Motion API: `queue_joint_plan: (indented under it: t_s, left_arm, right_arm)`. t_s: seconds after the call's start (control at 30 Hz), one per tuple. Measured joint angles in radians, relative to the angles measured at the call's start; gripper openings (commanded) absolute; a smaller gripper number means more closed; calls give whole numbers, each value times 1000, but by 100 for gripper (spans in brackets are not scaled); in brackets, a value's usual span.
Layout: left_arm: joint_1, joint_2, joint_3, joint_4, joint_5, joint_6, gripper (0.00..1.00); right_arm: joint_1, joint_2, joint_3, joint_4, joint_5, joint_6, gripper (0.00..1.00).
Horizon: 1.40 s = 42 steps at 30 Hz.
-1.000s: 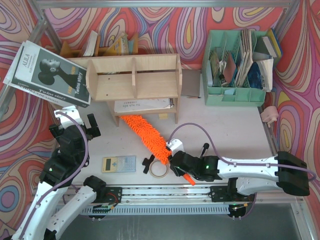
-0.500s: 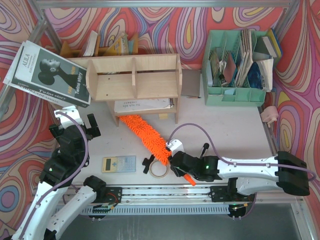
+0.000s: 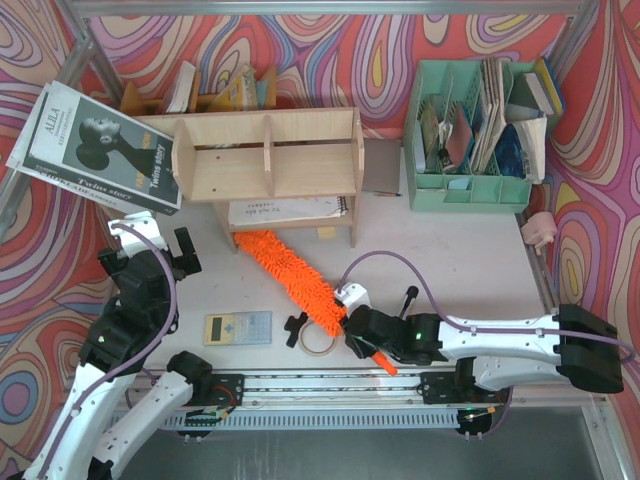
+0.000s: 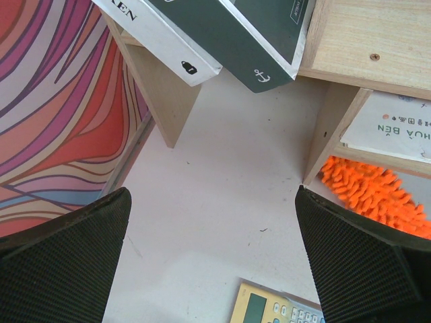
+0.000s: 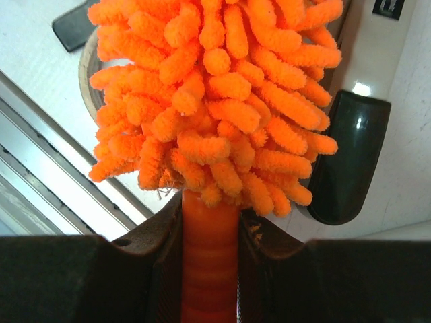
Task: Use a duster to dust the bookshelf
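Bookshelf [image 3: 270, 150] sits mid-table toward the back wall, three compartments facing you, none of them visibly touched by the fluff yet. A magazine [image 3: 95, 150] leans on its left end, so judge your sweep to stop short of that corner or you'll likely knock it off. Duster [image 3: 290, 275] lies diagonally on the table, its fluffy tip poked under the shelf unit by the left leg, right beside a notebook [image 3: 285, 210] stored down there. Right gripper [image 5: 210, 229] is clenched on the smooth handle just below the fluff, with the handle's end sticking out behind it. Grip looks centred in the wrist view, good. Left gripper [image 4: 212, 262] is spread wide, holding nothing, hovering off the shelf's left leg. Consider using it to brace the frame, since plywood this light probably slides under a push. For the stroke: lift the head clear of the table first, then drag it flat along the top board with light pressure. The calculator [image 3: 238, 327] and tape roll [image 3: 317, 340] sit near your wrist; raise before swinging.
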Motion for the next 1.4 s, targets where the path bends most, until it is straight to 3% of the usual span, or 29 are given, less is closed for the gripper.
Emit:
queue_joint_plan:
  t_s: [0.3,0.67,1.07,1.4]
  left_arm:
    - [0,0,0,0,-2,0,99]
    - [0,0,0,0,-3,0,98]
    - [0,0,0,0,-3,0,99]
    - [0,0,0,0,-3,0,99]
  right_arm:
    - [1,31,-12,-17,-18,-11,0]
    - [1,-34,51,-32,65,-27,0]
    - [1,93,2,26,51,-26,0]
    - [0,83,62,18,80,-40,0]
